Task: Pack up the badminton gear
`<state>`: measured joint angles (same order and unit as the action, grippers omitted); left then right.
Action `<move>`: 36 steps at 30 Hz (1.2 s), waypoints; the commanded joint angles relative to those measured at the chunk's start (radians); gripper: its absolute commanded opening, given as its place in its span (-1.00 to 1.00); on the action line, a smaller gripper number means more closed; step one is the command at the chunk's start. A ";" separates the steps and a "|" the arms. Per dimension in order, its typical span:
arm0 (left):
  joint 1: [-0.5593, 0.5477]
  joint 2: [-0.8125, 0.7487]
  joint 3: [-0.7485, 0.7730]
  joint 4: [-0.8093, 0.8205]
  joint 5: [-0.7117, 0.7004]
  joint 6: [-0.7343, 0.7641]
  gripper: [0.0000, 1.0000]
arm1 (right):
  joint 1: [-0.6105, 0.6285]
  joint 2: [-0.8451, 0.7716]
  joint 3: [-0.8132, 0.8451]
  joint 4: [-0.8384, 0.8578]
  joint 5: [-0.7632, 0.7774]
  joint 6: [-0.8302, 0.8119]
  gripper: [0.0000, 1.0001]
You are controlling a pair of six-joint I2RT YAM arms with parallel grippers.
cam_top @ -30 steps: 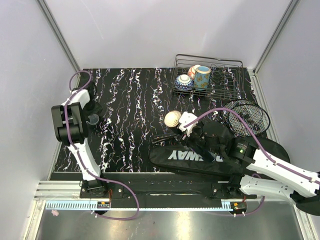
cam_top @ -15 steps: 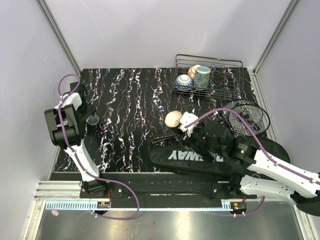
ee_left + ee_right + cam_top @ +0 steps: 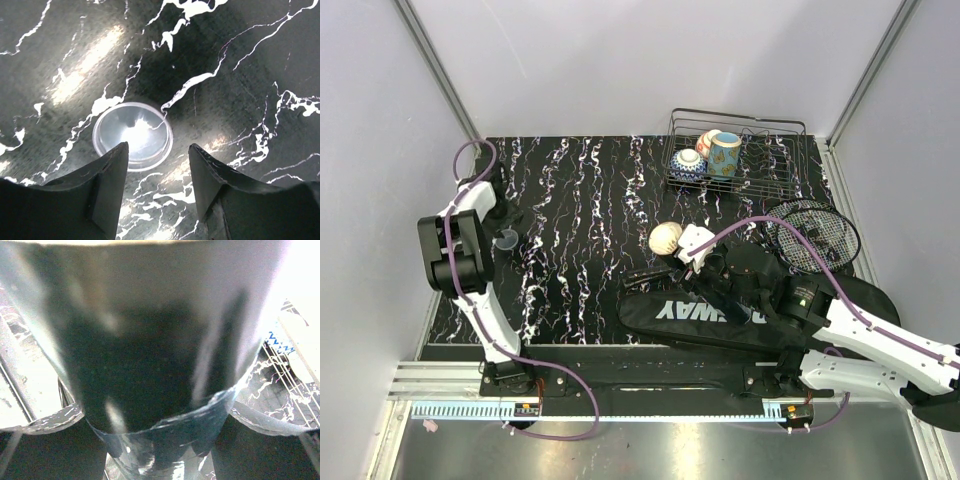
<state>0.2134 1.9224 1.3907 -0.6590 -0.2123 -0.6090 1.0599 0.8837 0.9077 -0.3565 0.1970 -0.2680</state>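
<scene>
Currently, the left pincer [image 3: 157, 148] stands apart, straddling a clear round cap [image 3: 132, 135] on the desk [image 3: 250, 75], middle left overhead. The right pincer [image 3: 150, 420] is clamped on the tube [image 3: 150, 340] at frame centre, at the CROSSWAY bag [image 3: 660, 312] edge.

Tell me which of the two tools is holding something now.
The right tool, closed on the dark tube that fills its wrist view. The left tool holds nothing: it hangs open above a small clear cap on the table.
</scene>
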 commanded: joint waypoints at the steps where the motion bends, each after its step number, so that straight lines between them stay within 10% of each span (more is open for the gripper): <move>1: -0.002 0.075 0.060 -0.013 0.021 0.009 0.11 | 0.000 -0.017 0.010 0.071 0.004 -0.002 -0.23; 9: -0.009 0.124 0.068 -0.001 0.057 0.005 -0.08 | 0.002 -0.023 0.007 0.068 0.007 0.001 -0.23; 16: -0.025 0.084 0.045 0.001 0.033 0.025 -1.00 | 0.002 -0.026 0.005 0.067 0.009 0.000 -0.23; 21: -0.098 -0.035 0.048 -0.019 0.045 0.101 -1.00 | 0.002 -0.022 0.008 0.056 0.002 0.001 -0.24; 36: -0.684 -0.957 -0.134 0.250 0.715 0.638 -1.00 | 0.002 0.017 0.057 -0.008 -0.139 -0.063 -0.29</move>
<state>-0.4019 1.0592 1.3128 -0.4263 0.3447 -0.1501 1.0603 0.8642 0.8955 -0.3618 0.0834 -0.2886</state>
